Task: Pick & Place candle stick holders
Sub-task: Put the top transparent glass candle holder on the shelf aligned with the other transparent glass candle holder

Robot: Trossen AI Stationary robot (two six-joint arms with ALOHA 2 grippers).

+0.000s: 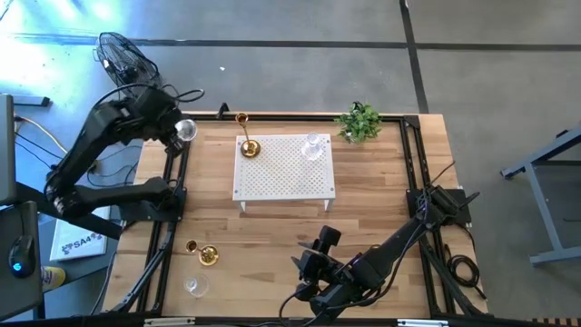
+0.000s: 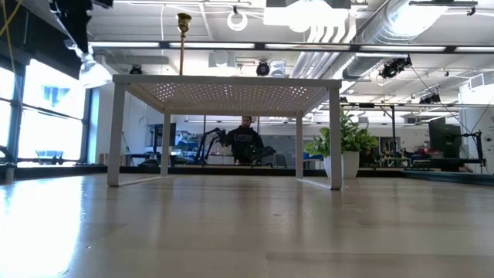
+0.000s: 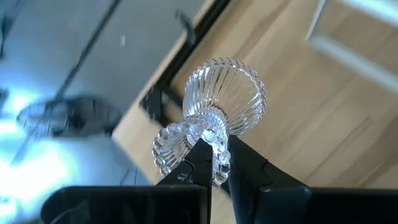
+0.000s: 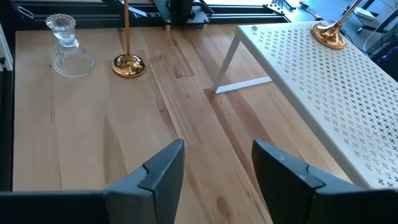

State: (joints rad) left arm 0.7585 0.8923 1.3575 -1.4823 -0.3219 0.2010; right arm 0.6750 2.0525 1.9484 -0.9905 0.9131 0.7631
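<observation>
Left of the white stand [image 1: 284, 166], the left gripper [image 1: 179, 136] pinches a glass holder [image 1: 186, 130], carrying it for placement there; the right gripper [image 1: 313, 263] waits, fingers spread.

Bright daylight, window glare, blurred floor.

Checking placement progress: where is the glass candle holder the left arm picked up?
In the high view, the glass candle holder is held by the left gripper above the table's far-left corner, left of the white perforated stand.
</observation>
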